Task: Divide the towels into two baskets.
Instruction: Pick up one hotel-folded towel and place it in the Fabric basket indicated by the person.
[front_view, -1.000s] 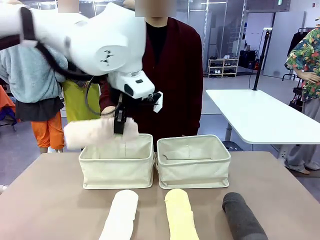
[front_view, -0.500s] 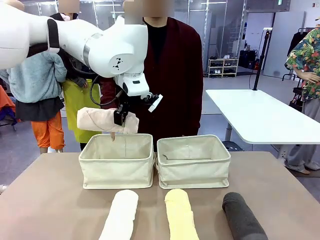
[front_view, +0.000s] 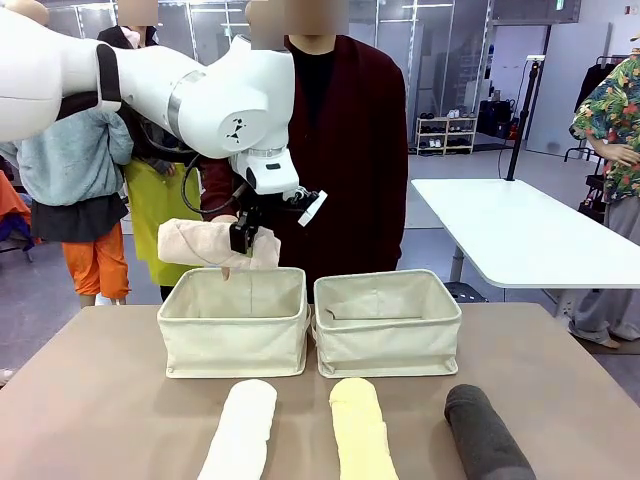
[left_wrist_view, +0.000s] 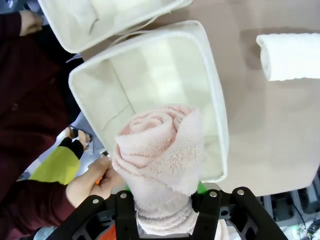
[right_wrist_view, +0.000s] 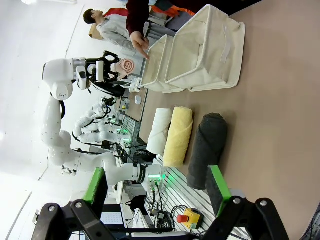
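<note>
The left tool (front_view: 240, 240) is now being held above the left basket's far rim, and its jaws are being kept clamped on the pinkish-beige towel (front_view: 200, 243). The roll is being carried roughly level, with most of its length sticking out toward the basket's outer side. In the wrist view its spiral end is being shown over the basket's open, empty inside.

Nothing is yet being counted as sorted. The right basket (front_view: 388, 335), just beside the left basket, also appears empty. Three rolls are being left on the surface (front_view: 90, 400) on the left basket's near side: the white towel (front_view: 240, 430) straight in front of it, the yellow towel (front_view: 360, 430) further right, and the grey towel (front_view: 485, 435) furthest right. The right tool (right_wrist_view: 156, 172) is being held wide, with nothing between its pads.

The held terry is looking thick and soft, and it is being pinched in where it is gripped.
</note>
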